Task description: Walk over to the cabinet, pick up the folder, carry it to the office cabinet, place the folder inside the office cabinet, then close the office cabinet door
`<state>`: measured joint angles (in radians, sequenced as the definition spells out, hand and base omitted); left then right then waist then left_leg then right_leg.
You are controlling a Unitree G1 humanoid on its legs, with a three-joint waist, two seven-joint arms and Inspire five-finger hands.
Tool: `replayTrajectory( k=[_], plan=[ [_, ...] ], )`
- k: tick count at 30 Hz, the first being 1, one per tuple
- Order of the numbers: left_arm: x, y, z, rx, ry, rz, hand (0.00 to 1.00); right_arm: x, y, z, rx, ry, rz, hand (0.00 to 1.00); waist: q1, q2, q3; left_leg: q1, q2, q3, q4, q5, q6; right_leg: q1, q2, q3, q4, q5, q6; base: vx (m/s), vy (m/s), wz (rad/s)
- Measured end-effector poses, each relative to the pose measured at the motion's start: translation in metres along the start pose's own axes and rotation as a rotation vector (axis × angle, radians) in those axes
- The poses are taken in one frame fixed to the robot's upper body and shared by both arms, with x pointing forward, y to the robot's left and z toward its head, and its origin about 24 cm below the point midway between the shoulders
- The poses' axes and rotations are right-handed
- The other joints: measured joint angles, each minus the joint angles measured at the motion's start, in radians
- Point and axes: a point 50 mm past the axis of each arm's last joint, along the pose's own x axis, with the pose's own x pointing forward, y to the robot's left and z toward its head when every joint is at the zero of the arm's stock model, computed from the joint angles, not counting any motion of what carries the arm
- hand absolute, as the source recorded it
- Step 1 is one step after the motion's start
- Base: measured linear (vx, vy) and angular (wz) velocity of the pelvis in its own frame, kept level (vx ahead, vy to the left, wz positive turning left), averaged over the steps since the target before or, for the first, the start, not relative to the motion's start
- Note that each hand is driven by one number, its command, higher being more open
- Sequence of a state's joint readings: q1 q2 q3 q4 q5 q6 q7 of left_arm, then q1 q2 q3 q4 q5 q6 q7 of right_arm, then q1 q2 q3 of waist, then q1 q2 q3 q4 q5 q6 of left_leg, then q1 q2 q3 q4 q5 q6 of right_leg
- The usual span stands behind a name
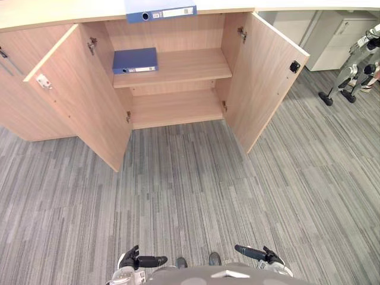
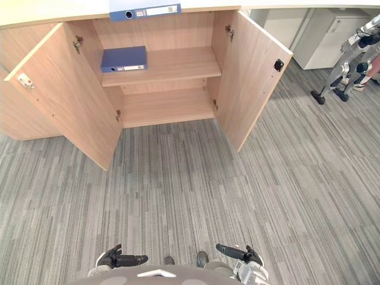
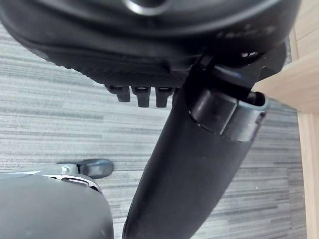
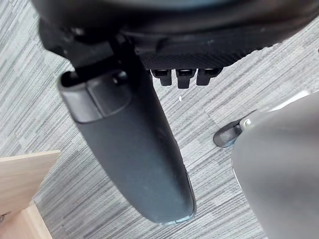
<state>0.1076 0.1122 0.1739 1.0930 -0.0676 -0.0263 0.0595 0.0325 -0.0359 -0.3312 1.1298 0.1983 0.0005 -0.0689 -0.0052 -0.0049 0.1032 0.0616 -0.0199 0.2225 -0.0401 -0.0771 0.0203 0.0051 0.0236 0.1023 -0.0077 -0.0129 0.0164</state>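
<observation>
A blue folder (image 1: 135,60) lies flat on the upper shelf (image 1: 190,65) inside the wooden cabinet (image 1: 178,110), at the shelf's left end, touching or just beside the left wall. Its spine faces out and bears a white label (image 1: 142,69) whose print is too small to read. A second folder (image 1: 160,12), also blue, lies on the cabinet's top directly above. Its far part is cut off by the view's edge, and the writing on its white spine strip is likewise unreadable. The left door (image 1: 77,98) and right door (image 1: 264,77) both stand wide open over grey striped carpet (image 1: 196,190). Well back from the cabinet, the left hand (image 1: 135,260) and right hand (image 1: 264,256) hang low with fingers relaxed, each holding nothing. A white drawer unit (image 1: 341,35) stands at the far right, partly cut off.
</observation>
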Motion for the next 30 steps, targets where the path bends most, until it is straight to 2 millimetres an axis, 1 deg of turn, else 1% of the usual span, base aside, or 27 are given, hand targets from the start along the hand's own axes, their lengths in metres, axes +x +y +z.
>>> replayTrajectory(
  k=[2, 3, 4, 5, 6, 7, 8, 9, 10, 12, 13, 14, 15, 16, 17, 18, 19, 20, 21, 22, 23, 24, 26, 27, 28, 29, 30],
  plan=[
    [0.001, -0.001, 0.005, -0.005, -0.019, -0.002, 1.0, 0.001, 0.003, 0.007, 0.0, -0.021, 0.008, 1.0, 0.005, 0.002, 0.013, -0.04, 0.004, 0.022, 0.066, -0.043, 0.008, -0.045, 0.0, 0.022, 0.066, -0.03, 0.008, -0.02, 0.033, -0.31],
    [0.002, -0.003, 0.011, -0.004, -0.04, -0.007, 1.0, 0.001, 0.006, 0.012, 0.001, -0.04, 0.016, 1.0, 0.005, 0.005, 0.033, -0.062, 0.003, 0.029, 0.122, -0.079, 0.016, -0.089, -0.005, 0.029, 0.163, -0.082, 0.02, -0.01, 0.032, -0.19],
    [0.002, -0.003, 0.012, -0.004, -0.044, -0.008, 1.0, 0.001, 0.006, 0.013, 0.002, -0.044, 0.017, 1.0, 0.005, 0.003, 0.037, -0.067, 0.001, 0.034, 0.141, -0.093, 0.018, -0.107, -0.006, 0.034, 0.206, -0.105, 0.026, 0.01, 0.041, -0.18],
    [0.002, -0.004, 0.014, -0.007, -0.052, -0.01, 1.0, 0.001, 0.006, 0.014, 0.003, -0.049, 0.021, 1.0, 0.008, 0.003, 0.046, -0.067, -0.004, 0.039, 0.169, -0.108, 0.025, -0.137, -0.011, 0.033, 0.293, -0.142, 0.04, 0.05, 0.048, -0.12],
    [0.002, -0.004, 0.015, -0.008, -0.053, -0.011, 1.0, 0.001, 0.007, 0.016, 0.004, -0.057, 0.025, 1.0, 0.007, 0.005, 0.048, -0.063, -0.007, 0.04, 0.174, -0.115, 0.028, -0.165, -0.012, 0.026, 0.356, -0.158, 0.053, 0.13, 0.077, -0.07],
    [0.003, -0.005, 0.017, -0.013, -0.056, -0.012, 1.0, 0.001, 0.008, 0.018, 0.005, -0.068, 0.028, 1.0, 0.005, 0.006, 0.056, -0.041, -0.007, 0.037, 0.165, -0.117, 0.034, -0.213, -0.012, -0.007, 0.47, -0.164, 0.063, 0.14, 0.078, 0.02],
    [0.003, -0.006, 0.019, -0.014, -0.06, -0.014, 1.0, 0.001, 0.008, 0.02, 0.005, -0.074, 0.029, 1.0, 0.005, 0.008, 0.065, -0.029, -0.007, 0.031, 0.163, -0.12, 0.04, -0.243, -0.013, -0.035, 0.53, -0.184, 0.057, 0.18, 0.084, 0.1],
    [0.004, -0.007, 0.022, -0.014, -0.065, -0.014, 1.0, 0.001, 0.009, 0.022, 0.007, -0.083, 0.031, 1.0, 0.002, 0.01, 0.075, -0.006, -0.005, 0.021, 0.16, -0.131, 0.047, -0.273, -0.02, -0.081, 0.576, -0.217, 0.042, 0.18, 0.068, 0.15],
    [0.004, -0.006, 0.022, -0.016, -0.061, -0.01, 1.0, 0.001, 0.009, 0.022, 0.003, -0.085, 0.033, 1.0, 0.002, 0.009, 0.076, 0.021, -0.002, 0.014, 0.149, -0.144, 0.045, -0.299, -0.018, -0.111, 0.575, -0.229, 0.036, 0.19, 0.058, 0.15],
    [0.004, -0.009, 0.023, -0.027, -0.063, -0.016, 1.0, 0.0, 0.011, 0.025, 0.001, -0.101, 0.039, 1.0, -0.001, 0.015, 0.079, 0.06, 0.014, 0.003, 0.128, -0.162, 0.036, -0.341, 0.002, -0.132, 0.521, -0.225, 0.032, 0.27, 0.01, 0.24],
    [0.004, -0.011, 0.026, -0.028, -0.07, -0.022, 1.0, 0.0, 0.012, 0.028, -0.011, -0.118, 0.046, 1.0, -0.012, 0.018, 0.081, 0.078, 0.024, -0.023, 0.115, -0.17, 0.025, -0.365, 0.018, -0.132, 0.444, -0.202, 0.027, 0.33, -0.026, 0.49],
    [0.004, -0.012, 0.028, -0.028, -0.074, -0.023, 1.0, 0.0, 0.013, 0.029, -0.018, -0.125, 0.049, 1.0, -0.02, 0.017, 0.08, 0.085, 0.026, -0.04, 0.107, -0.174, 0.018, -0.372, 0.021, -0.13, 0.401, -0.181, 0.023, 0.5, -0.101, 0.78],
    [0.004, -0.014, 0.026, -0.032, -0.07, -0.029, 1.0, 0.0, 0.011, 0.029, -0.019, -0.125, 0.046, 1.0, -0.031, 0.014, 0.08, 0.104, 0.031, -0.074, 0.094, -0.186, -0.006, -0.371, 0.026, -0.124, 0.356, -0.1, 0.011, 0.48, -0.13, 0.94],
    [0.004, -0.02, 0.025, -0.049, -0.067, -0.043, 1.0, 0.0, 0.009, 0.027, -0.012, -0.122, 0.039, 1.0, -0.038, 0.015, 0.074, 0.132, 0.05, -0.1, 0.095, -0.198, -0.027, -0.35, 0.03, -0.141, 0.367, -0.05, -0.037, 0.64, -0.197, 0.85],
    [0.003, -0.025, 0.025, -0.061, -0.067, -0.054, 1.0, 0.0, 0.009, 0.029, -0.014, -0.127, 0.04, 1.0, -0.035, 0.029, 0.073, 0.134, 0.065, -0.1, 0.101, -0.198, -0.038, -0.346, 0.036, -0.157, 0.375, -0.06, -0.045, 0.59, -0.186, 0.62],
    [0.003, -0.032, 0.026, -0.088, -0.068, -0.071, 1.0, 0.0, 0.011, 0.03, -0.015, -0.133, 0.042, 1.0, -0.024, 0.036, 0.075, 0.129, 0.072, -0.089, 0.13, -0.179, -0.068, -0.337, 0.033, -0.168, 0.397, -0.085, -0.074, 0.67, -0.225, 0.4],
    [0.002, -0.035, 0.025, -0.112, -0.063, -0.08, 1.0, 0.0, 0.012, 0.03, -0.017, -0.132, 0.047, 1.0, -0.023, 0.038, 0.076, 0.113, 0.075, -0.089, 0.211, -0.157, -0.096, -0.307, 0.026, -0.173, 0.406, -0.104, -0.099, 0.62, -0.224, 0.47],
    [0.002, -0.034, 0.025, -0.145, -0.064, -0.073, 1.0, -0.001, 0.013, 0.029, -0.023, -0.129, 0.05, 1.0, -0.026, 0.04, 0.077, 0.069, 0.086, -0.089, 0.379, -0.133, -0.097, -0.25, 0.021, -0.173, 0.387, -0.112, -0.104, 0.49, -0.189, 0.4],
    [0.002, -0.035, 0.026, -0.162, -0.067, -0.071, 1.0, -0.001, 0.013, 0.029, -0.025, -0.132, 0.052, 1.0, -0.026, 0.039, 0.078, 0.035, 0.096, -0.089, 0.487, -0.117, -0.097, -0.219, 0.018, -0.172, 0.372, -0.118, -0.102, 0.38, -0.138, 0.35],
    [0.002, -0.034, 0.027, -0.181, -0.076, -0.065, 1.0, -0.002, 0.014, 0.029, -0.026, -0.138, 0.056, 1.0, -0.026, 0.035, 0.08, -0.017, 0.115, -0.08, 0.624, -0.115, -0.093, -0.182, 0.014, -0.169, 0.355, -0.131, -0.106, 0.36, -0.113, 0.32],
    [0.002, -0.032, 0.033, -0.214, -0.103, -0.054, 1.0, -0.003, 0.016, 0.029, -0.023, -0.146, 0.063, 1.0, -0.023, 0.034, 0.081, -0.099, 0.16, -0.042, 0.831, -0.126, -0.088, -0.126, 0.015, -0.162, 0.332, -0.159, -0.106, 0.41, -0.116, 0.16],
    [0.001, -0.032, 0.037, -0.235, -0.122, -0.052, 1.0, -0.003, 0.019, 0.031, -0.024, -0.151, 0.071, 1.0, -0.008, 0.032, 0.082, -0.169, 0.207, 0.002, 0.957, -0.148, -0.086, -0.085, 0.018, -0.152, 0.317, -0.18, -0.108, 0.38, -0.099, -0.02],
    [0.002, -0.031, 0.041, -0.249, -0.136, -0.05, 1.0, -0.003, 0.024, 0.032, -0.041, -0.156, 0.088, 1.0, 0.004, 0.03, 0.084, -0.229, 0.241, 0.039, 0.993, -0.178, -0.076, -0.037, 0.019, -0.131, 0.289, -0.188, -0.114, 0.31, -0.032, -0.31],
    [0.002, -0.03, 0.042, -0.254, -0.137, -0.047, 1.0, -0.004, 0.03, 0.032, -0.03, -0.156, 0.102, 1.0, 0.008, 0.023, 0.087, -0.276, 0.244, 0.067, 0.964, -0.207, -0.066, 0.014, 0.011, -0.108, 0.253, -0.191, -0.111, 0.35, 0.012, -0.47],
    [0.002, -0.03, 0.042, -0.254, -0.136, -0.048, 1.0, -0.004, 0.031, 0.032, -0.014, -0.153, 0.106, 1.0, 0.009, 0.022, 0.088, -0.301, 0.241, 0.079, 0.927, -0.219, -0.058, 0.043, 0.003, -0.092, 0.232, -0.198, -0.107, 0.29, 0.031, -0.47],
    [0.002, -0.031, 0.042, -0.254, -0.136, -0.05, 1.0, -0.004, 0.033, 0.032, -0.005, -0.153, 0.11, 1.0, 0.011, 0.022, 0.088, -0.315, 0.236, 0.086, 0.891, -0.226, -0.058, 0.06, -0.004, -0.086, 0.221, -0.202, -0.101, 0.29, 0.076, -0.43],
    [0.002, -0.032, 0.043, -0.253, -0.138, -0.052, 1.0, -0.004, 0.033, 0.032, 0.005, -0.149, 0.107, 1.0, 0.014, 0.021, 0.089, -0.333, 0.224, 0.104, 0.79, -0.23, -0.065, 0.09, -0.017, -0.075, 0.204, -0.21, -0.091, 0.3, 0.116, -0.4]
  ],
)
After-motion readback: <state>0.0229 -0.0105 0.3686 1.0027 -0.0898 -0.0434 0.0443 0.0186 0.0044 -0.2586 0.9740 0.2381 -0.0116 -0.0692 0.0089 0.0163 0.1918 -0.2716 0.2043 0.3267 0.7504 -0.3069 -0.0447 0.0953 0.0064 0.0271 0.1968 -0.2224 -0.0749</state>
